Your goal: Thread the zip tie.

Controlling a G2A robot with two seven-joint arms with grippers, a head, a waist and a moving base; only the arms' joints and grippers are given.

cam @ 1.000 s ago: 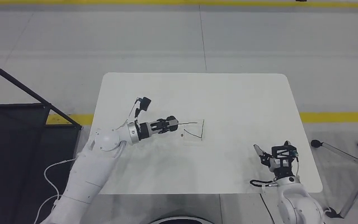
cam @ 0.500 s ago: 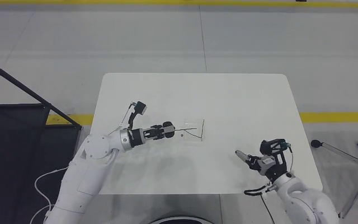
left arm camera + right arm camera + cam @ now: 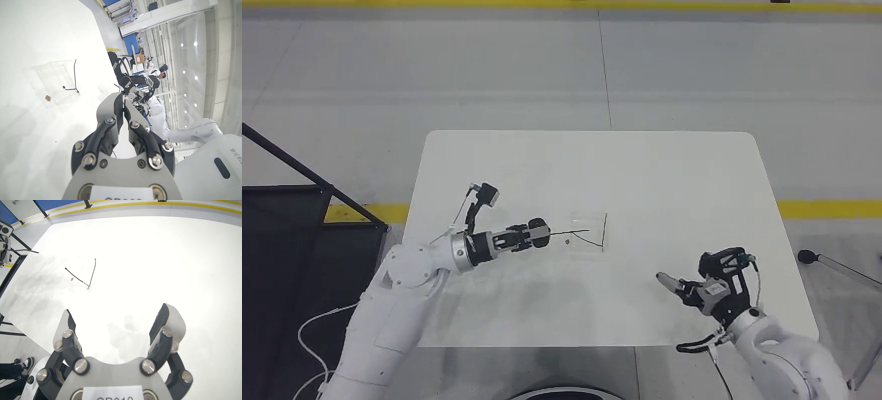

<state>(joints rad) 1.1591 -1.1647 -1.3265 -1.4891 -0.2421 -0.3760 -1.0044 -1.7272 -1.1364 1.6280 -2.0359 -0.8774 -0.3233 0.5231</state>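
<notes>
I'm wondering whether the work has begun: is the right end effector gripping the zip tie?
No, the right end effector stands open over bare table, apart from the zip tie.

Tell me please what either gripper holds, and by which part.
The left gripper holds the zip tie by one end; left gripper shut, right gripper open and empty.

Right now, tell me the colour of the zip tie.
Black. The zip tie shows best in the right wrist view.
</notes>
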